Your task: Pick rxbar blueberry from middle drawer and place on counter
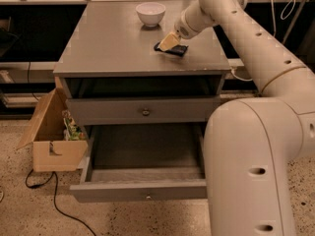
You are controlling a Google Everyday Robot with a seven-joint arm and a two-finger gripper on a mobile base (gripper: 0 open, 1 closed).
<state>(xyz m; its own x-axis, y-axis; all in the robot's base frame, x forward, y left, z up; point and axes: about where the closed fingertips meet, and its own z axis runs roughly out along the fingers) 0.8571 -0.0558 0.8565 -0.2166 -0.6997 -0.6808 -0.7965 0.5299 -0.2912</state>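
The rxbar blueberry (177,50), a small dark flat bar, lies on the counter (108,43) near its right side. My gripper (168,43) is right over the bar's left end and touches or nearly touches it. The arm reaches in from the upper right. The middle drawer (142,190) is pulled out low at the front, and its grey inside shows nothing in it.
A white bowl (150,13) stands at the back of the counter, just left of the gripper. A closed drawer front with a bronze knob (145,112) sits above the open drawer. An open cardboard box (54,141) and a cable (54,200) lie on the floor to the left.
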